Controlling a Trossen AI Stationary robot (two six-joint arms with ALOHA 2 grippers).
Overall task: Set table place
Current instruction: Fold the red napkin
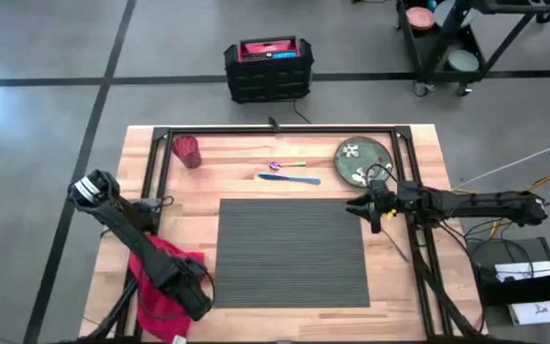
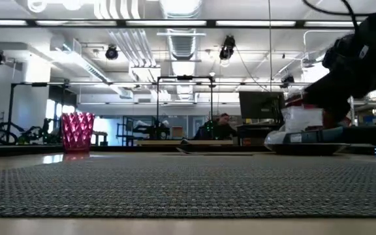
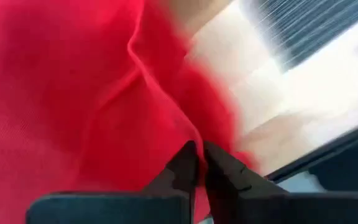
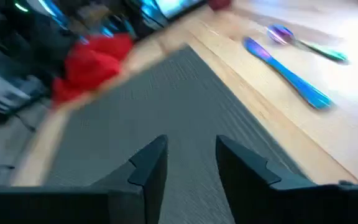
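Two arms: both dark, one at each side of the light wooden surface [image 1: 418,153].
Placemat: large dark grey rectangular ribbed placemat [image 1: 292,252] lies flat at the middle of the surface, nearer the front edge; the low view shows its weave filling the foreground.
Left claw: left claw [image 1: 199,302] sits at the front left corner, just beside the placemat's left edge, its fingers pinched together on the red cloth napkin [image 1: 165,277]; in the left wrist view the fingertips [image 3: 188,163] meet over a fold of red cloth [image 3: 73,99].
Right claw: right claw [image 1: 363,208] hovers at the placemat's back right corner, fingers spread apart with nothing between them; the right wrist view looks across the mat [image 4: 166,106].
Plate: round green plate with white flower pattern [image 1: 363,160] lies at the back right, just behind the right claw.
Cutlery: blue knife [image 1: 289,178] and purple-headed spoon with green handle [image 1: 287,166] lie side by side behind the placemat, apart from it.
Cup: faceted pink-red tumbler [image 1: 187,150] stands upright at the back left.
Floor: black crate with red contents [image 1: 268,69] sits beyond the surface.
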